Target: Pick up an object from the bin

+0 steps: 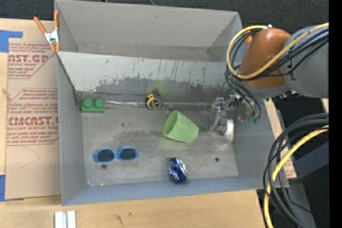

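The gripper (224,119) is positioned low at the right side of the bin (160,24). How far it is parted cannot be determined, and nothing is seen held. The tipped green cup (180,127) is located just left of it, slightly nearer.

Light green cup (180,127), blue sunglasses (116,155), grey bin (144,29)

Even, bright light; the grey metal bin (149,29) glares pale on its twelve-o'clock wall, floor duller, shadows faint.
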`<state>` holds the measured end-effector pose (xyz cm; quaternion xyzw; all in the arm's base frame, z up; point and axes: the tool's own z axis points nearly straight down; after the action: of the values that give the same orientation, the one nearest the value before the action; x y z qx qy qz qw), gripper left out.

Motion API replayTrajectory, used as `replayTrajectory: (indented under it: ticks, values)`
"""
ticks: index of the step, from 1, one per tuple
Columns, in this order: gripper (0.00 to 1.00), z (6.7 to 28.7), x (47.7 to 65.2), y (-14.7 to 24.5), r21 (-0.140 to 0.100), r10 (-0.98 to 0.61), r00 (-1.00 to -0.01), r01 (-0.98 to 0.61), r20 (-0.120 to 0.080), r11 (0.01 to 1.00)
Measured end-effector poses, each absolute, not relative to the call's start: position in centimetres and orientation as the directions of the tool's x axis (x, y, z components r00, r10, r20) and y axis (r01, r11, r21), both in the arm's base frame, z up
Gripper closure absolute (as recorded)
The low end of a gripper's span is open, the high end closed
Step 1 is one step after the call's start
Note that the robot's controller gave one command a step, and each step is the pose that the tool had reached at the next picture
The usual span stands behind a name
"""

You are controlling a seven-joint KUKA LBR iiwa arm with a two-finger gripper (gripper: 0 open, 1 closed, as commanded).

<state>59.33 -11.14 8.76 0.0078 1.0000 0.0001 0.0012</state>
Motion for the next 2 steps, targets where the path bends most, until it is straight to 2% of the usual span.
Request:
replayTrajectory:
  ticks: [1,2]
  values:
    - [0.00,8.8,59.3,-11.1,0.000,0.016,-1.000,0.016,-0.002,1.000]
    - [0.00,9.2,58.3,-14.4,0.000,-0.375,-0.927,-0.375,-0.002,0.927]
